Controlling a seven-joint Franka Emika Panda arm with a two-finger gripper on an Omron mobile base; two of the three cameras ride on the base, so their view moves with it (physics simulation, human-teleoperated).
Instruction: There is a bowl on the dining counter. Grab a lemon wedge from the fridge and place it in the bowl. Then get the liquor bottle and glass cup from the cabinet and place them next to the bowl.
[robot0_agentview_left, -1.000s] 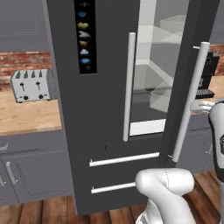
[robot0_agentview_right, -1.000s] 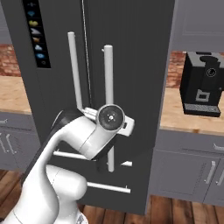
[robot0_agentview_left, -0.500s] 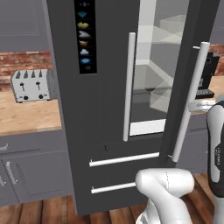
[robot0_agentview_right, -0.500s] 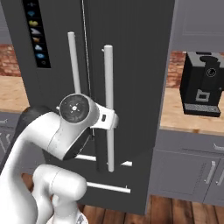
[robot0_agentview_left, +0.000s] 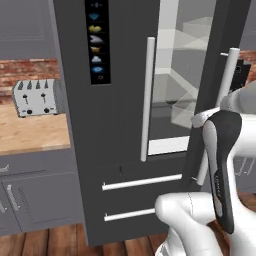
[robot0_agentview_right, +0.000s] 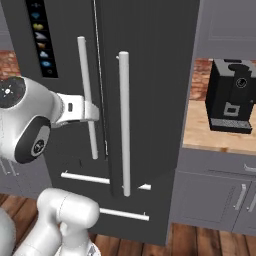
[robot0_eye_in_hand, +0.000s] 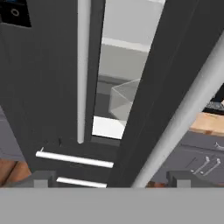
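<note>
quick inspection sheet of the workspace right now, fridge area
surface: wooden counter left of the fridge, another on its right
job's things: fridge right door swung partly open, shelves showing through the gap; lemon wedge not made out inside
clutter: toaster on the left counter, coffee machine on the right one
grippers: gripper open, empty, fingertips left of the right door handle, not clamped on it
cables: nothing seen
surroundings: brick backsplash, grey cabinets, wood floor
</note>
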